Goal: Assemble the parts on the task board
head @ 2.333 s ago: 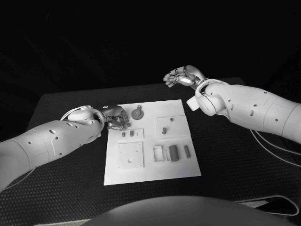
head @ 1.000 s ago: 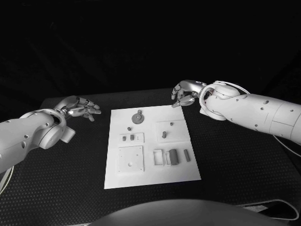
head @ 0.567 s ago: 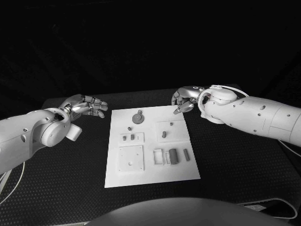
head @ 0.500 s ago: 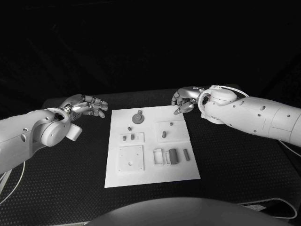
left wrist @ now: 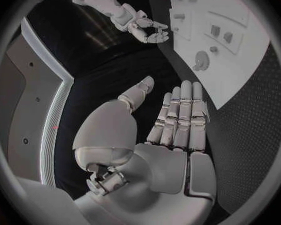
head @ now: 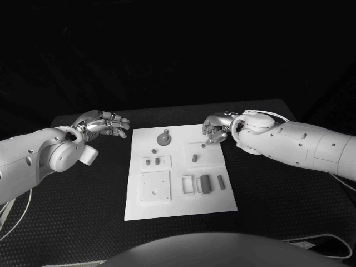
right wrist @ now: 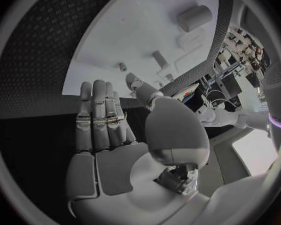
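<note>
On the black table, the board lies between our empty, open-fingered hands, left and right; we should lower the right squarely over the far-edge parts.

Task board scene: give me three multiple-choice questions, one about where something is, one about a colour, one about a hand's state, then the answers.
1. Where does the right hand hover?
A. over the board's far right corner
B. over the board's near left corner
C. off the table

2. What colour is the board?
A. black
B. white
C. striped

3. What does the left hand hold?
A. a round part
B. the board's edge
C. nothing

Answers: 1 A, the head view shows it at that corner. 2 B, the plate is white on the black table. 3 C, the left wrist view shows straight fingers with nothing in them.
</note>
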